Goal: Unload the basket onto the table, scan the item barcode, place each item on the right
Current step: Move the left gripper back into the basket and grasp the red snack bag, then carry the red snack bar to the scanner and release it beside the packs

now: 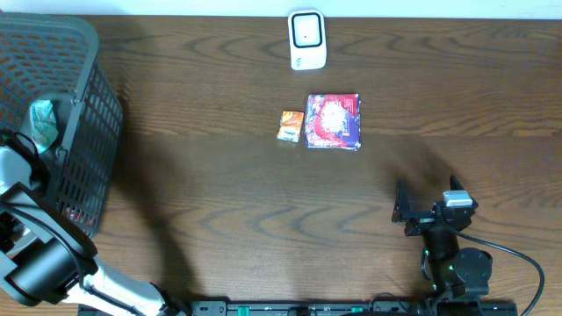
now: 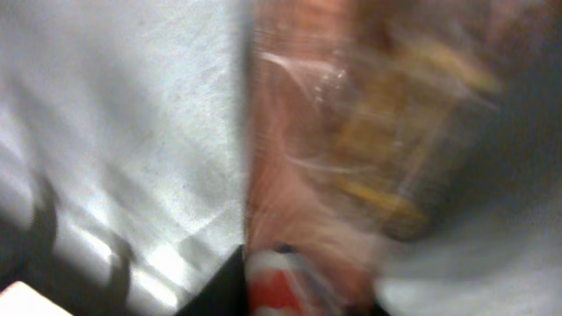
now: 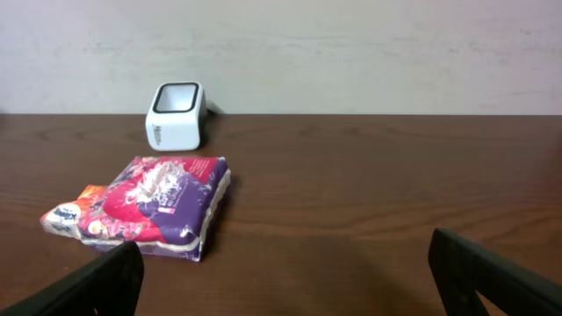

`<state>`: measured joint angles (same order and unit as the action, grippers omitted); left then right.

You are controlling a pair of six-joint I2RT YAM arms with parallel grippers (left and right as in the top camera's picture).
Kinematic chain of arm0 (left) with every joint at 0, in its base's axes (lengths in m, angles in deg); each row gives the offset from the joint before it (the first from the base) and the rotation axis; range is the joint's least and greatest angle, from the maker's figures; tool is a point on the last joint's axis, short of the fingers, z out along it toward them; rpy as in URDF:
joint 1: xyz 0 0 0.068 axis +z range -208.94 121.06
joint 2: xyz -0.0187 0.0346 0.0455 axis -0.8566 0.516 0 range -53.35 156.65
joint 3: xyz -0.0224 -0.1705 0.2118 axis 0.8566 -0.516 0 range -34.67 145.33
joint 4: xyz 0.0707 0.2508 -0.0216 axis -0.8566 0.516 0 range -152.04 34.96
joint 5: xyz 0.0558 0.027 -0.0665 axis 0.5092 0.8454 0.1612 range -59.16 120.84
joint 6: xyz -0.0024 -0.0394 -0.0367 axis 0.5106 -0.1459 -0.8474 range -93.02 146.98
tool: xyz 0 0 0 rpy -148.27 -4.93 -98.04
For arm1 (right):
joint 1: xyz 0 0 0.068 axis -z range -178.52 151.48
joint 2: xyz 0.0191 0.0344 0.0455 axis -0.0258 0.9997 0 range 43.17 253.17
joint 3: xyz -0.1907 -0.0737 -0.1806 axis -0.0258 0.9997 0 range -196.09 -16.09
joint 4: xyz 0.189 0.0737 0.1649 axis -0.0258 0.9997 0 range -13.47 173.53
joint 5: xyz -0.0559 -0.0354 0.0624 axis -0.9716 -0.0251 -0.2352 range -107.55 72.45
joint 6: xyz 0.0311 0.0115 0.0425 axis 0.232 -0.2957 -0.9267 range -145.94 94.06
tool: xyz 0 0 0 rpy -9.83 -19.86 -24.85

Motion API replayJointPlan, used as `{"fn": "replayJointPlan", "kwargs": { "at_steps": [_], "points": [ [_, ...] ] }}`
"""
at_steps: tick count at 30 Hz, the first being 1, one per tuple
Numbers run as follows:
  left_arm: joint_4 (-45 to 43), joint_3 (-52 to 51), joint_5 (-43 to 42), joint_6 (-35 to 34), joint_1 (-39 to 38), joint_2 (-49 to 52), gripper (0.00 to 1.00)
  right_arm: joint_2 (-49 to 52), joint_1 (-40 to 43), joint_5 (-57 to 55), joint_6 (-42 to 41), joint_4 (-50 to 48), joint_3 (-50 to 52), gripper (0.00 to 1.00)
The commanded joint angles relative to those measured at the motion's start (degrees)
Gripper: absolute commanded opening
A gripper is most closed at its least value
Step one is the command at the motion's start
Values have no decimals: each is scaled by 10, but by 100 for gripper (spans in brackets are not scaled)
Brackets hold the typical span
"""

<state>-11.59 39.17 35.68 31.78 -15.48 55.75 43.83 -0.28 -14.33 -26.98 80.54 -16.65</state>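
My left arm (image 1: 13, 171) reaches down into the dark mesh basket (image 1: 88, 114) at the far left, so the overhead view hides its gripper. The left wrist view is a blur filled by an orange-pink crinkly wrapped item (image 2: 351, 158), pressed close against the jaws. One dark finger (image 2: 219, 294) shows at the bottom edge. The white barcode scanner (image 1: 307, 39) (image 3: 176, 114) stands at the table's far side. My right gripper (image 1: 428, 200) (image 3: 290, 281) rests open near the front right with nothing between its fingers.
A purple and red packet (image 1: 334, 121) (image 3: 167, 206) and a small orange packet (image 1: 291, 125) (image 3: 75, 211) lie side by side in front of the scanner. A teal packet (image 1: 42, 123) sits inside the basket beside my left arm.
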Motion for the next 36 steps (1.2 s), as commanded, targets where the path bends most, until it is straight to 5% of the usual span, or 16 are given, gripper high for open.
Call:
{"fn": "replayJointPlan", "kwargs": {
  "at_steps": [1, 11, 18, 24, 29, 36],
  "points": [
    [2, -2, 3, -4, 3, 2, 12, -3, 4, 3, -8, 1, 2, 99],
    [25, 88, 3, -11, 0, -120, 8, -3, 4, 3, -8, 1, 2, 99],
    [-99, 111, -27, -12, -2, -306, 7, -3, 4, 3, -8, 1, 2, 99],
    [-187, 111, -223, -197, -24, -379, 7, -3, 4, 3, -8, 1, 2, 99],
    [-306, 111, -384, -296, -95, -380, 7, -3, 4, 3, -8, 1, 2, 99],
    [-325, 110, -403, -297, -290, -368, 7, -3, 4, 3, -8, 1, 2, 99]
  ]
}}
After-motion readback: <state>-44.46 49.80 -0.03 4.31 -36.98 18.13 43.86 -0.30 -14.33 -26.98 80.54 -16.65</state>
